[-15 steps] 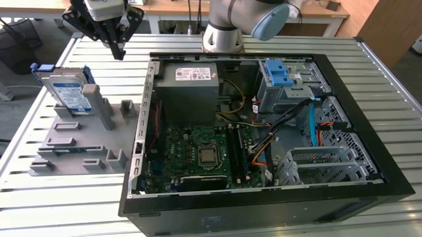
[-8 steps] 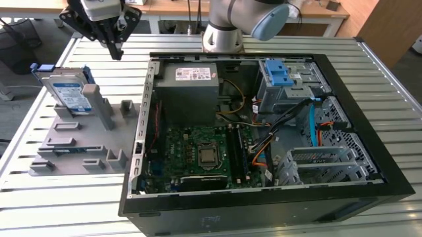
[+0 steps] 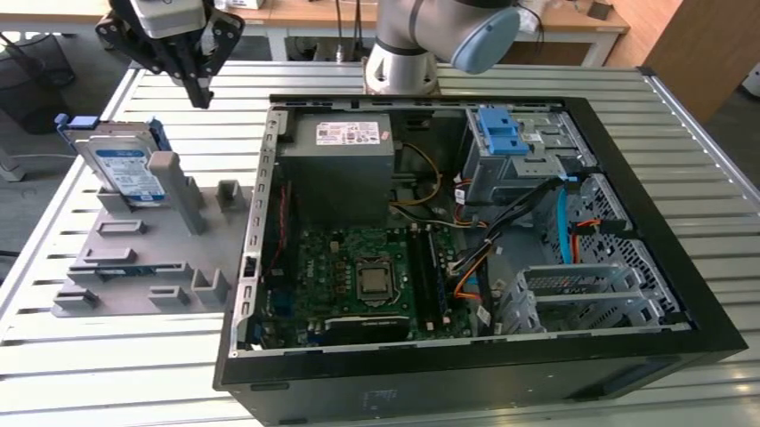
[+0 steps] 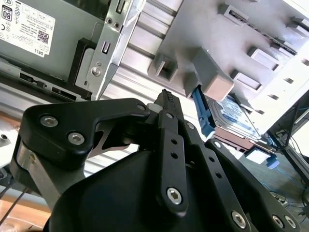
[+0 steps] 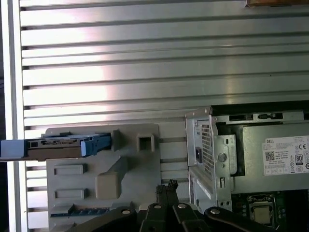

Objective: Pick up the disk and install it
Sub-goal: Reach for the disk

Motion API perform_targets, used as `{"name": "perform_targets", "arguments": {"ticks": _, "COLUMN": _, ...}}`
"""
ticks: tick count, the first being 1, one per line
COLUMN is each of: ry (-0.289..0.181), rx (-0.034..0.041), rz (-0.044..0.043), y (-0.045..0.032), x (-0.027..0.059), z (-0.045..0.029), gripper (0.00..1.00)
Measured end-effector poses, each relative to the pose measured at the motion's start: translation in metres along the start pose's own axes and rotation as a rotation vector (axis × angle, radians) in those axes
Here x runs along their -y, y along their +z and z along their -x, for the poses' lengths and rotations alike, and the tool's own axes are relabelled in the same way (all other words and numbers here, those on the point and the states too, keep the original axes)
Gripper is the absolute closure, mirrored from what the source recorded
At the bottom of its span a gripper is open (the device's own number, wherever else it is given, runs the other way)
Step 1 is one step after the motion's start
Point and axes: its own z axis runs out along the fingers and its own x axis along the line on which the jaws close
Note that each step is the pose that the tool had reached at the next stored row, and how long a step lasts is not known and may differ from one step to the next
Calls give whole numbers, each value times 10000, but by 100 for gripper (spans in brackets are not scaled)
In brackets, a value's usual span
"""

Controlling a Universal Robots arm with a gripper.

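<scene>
You have the disk (image 3: pixel 125 169) at the exterior view's left, standing on edge in the grey fixture (image 3: pixel 131 258), label face toward that camera; in the first wrist view it shows edge-on (image 5: pixel 58 146), long edge parallel to the table (image 5: pixel 145 58) slats; a fixture post overlaps its right edge; the gripper (image 3: pixel 199 93) hangs above, just right of it, fingers pinched together, empty, not touching; further right, the open case (image 3: pixel 475 374), the power supply (image 3: pixel 344 169), the blue latch bracket (image 3: pixel 505 133).
</scene>
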Motion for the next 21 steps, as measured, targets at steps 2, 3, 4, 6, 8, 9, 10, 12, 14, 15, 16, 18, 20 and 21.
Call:
{"name": "perform_targets", "arguments": {"ticks": 2, "ry": 0, "rx": -1, "rz": -1, "y": 0, "x": 1, "z": -34, "gripper": 89}}
{"name": "perform_targets", "arguments": {"ticks": 3, "ry": 0, "rx": -1, "rz": -1, "y": 1, "x": 2, "z": -49, "gripper": 89}}
{"name": "perform_targets", "arguments": {"ticks": 4, "ry": 1, "rx": -1, "rz": 0, "y": 2, "x": 2, "z": -65, "gripper": 89}}
{"name": "perform_targets", "arguments": {"ticks": 6, "ry": 1, "rx": -1, "rz": -1, "y": 3, "x": 3, "z": -91, "gripper": 89}}
{"name": "perform_targets", "arguments": {"ticks": 8, "ry": 0, "rx": -2, "rz": -1, "y": 6, "x": 3, "z": -114, "gripper": 89}}
{"name": "perform_targets", "arguments": {"ticks": 9, "ry": 0, "rx": -2, "rz": -1, "y": 7, "x": 3, "z": -127, "gripper": 89}}
{"name": "perform_targets", "arguments": {"ticks": 10, "ry": 0, "rx": -2, "rz": -1, "y": 8, "x": 4, "z": -142, "gripper": 89}}
{"name": "perform_targets", "arguments": {"ticks": 12, "ry": 0, "rx": -2, "rz": -1, "y": 10, "x": 5, "z": -169, "gripper": 89}}
{"name": "perform_targets", "arguments": {"ticks": 14, "ry": 0, "rx": -3, "rz": -1, "y": 12, "x": 5, "z": -195, "gripper": 89}}
{"name": "perform_targets", "arguments": {"ticks": 15, "ry": -1, "rx": -3, "rz": -1, "y": 13, "x": 5, "z": -207, "gripper": 89}}
{"name": "perform_targets", "arguments": {"ticks": 16, "ry": 0, "rx": -3, "rz": 0, "y": 14, "x": 6, "z": -219, "gripper": 89}}
{"name": "perform_targets", "arguments": {"ticks": 18, "ry": 1, "rx": -6, "rz": -1, "y": 15, "x": 6, "z": -245, "gripper": 89}}
{"name": "perform_targets", "arguments": {"ticks": 20, "ry": 1, "rx": -6, "rz": -1, "y": 19, "x": 9, "z": -281, "gripper": 89}}
{"name": "perform_targets", "arguments": {"ticks": 21, "ry": 1, "rx": -7, "rz": -1, "y": 21, "x": 9, "z": -299, "gripper": 89}}
